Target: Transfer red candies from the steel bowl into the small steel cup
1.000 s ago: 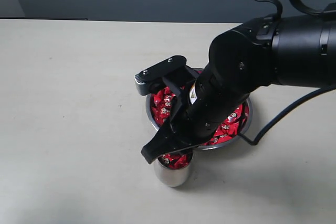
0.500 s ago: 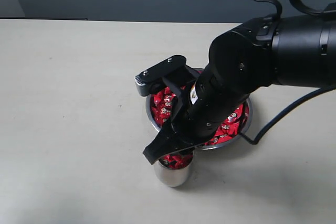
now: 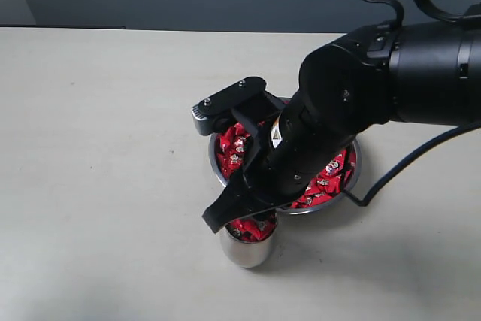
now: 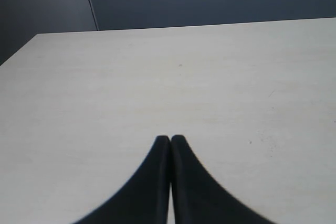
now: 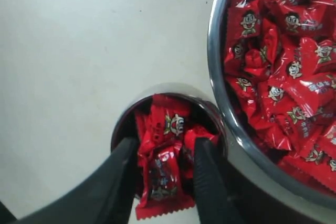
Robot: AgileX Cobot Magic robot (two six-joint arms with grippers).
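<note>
The steel bowl point(image 3: 354, 176) point(image 5: 215, 72) holds a heap of red candies point(image 3: 233, 149) point(image 5: 286, 56). Touching its near side stands the small steel cup point(image 3: 243, 250) point(image 5: 169, 88), filled with red candies up to its rim. My right gripper point(image 3: 246, 220) point(image 5: 165, 148) hangs just over the cup's mouth, open. One red candy point(image 5: 166, 179) lies on the cup's pile between the spread fingers, with a gap to one finger. My left gripper point(image 4: 169, 139) is shut with nothing in it, over bare table, away from both vessels.
The right arm point(image 3: 376, 88) covers much of the bowl in the exterior view, and its black cable point(image 3: 391, 174) hangs in a loop over the bowl's right rim. The pale table point(image 3: 98, 148) stretches to the left and front, with a dark wall behind.
The right gripper's fingers have spread apart over the cup, letting go of the candy between them. The arm itself has barely shifted. The left gripper has not moved.
</note>
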